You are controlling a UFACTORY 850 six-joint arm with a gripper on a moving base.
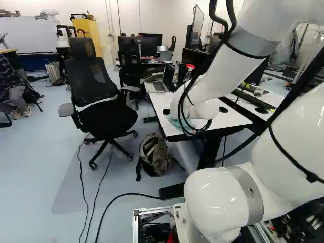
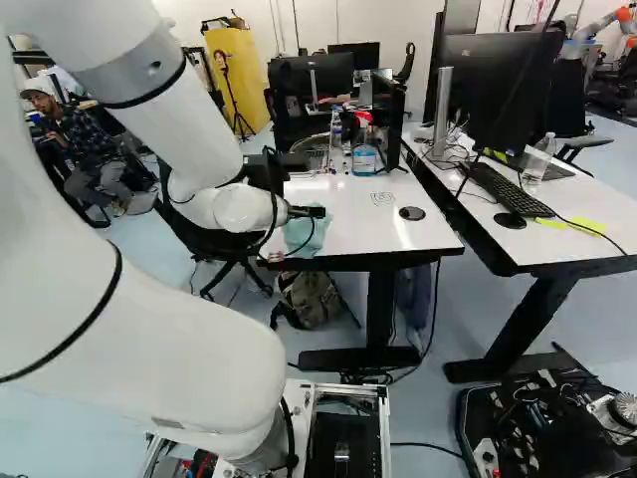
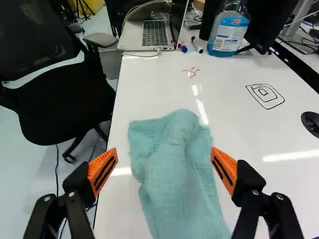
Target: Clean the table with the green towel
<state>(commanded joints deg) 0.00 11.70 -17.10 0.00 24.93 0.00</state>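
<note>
In the right base view my gripper (image 2: 311, 212) reaches over the near left part of the white table (image 2: 348, 214), beside the green towel (image 2: 305, 235). In the wrist view the gripper (image 3: 163, 170) stands wide open, and the crumpled towel (image 3: 174, 164) lies on the table between and ahead of its two fingers, not gripped. Farther ahead, the tabletop bears a small red drawn mark (image 3: 190, 72) and a black squared spiral (image 3: 265, 96). The left base view shows the gripper mostly hidden behind the arm, with a bit of towel (image 1: 178, 123) showing.
On the table stand a blue-labelled bottle (image 3: 228, 30), a laptop (image 3: 149, 34), two markers and a black round disc (image 3: 311, 123). An office chair (image 1: 96, 101) is beside it, a backpack (image 1: 155, 154) on the floor. A second table with monitor and keyboard (image 2: 503, 189) adjoins.
</note>
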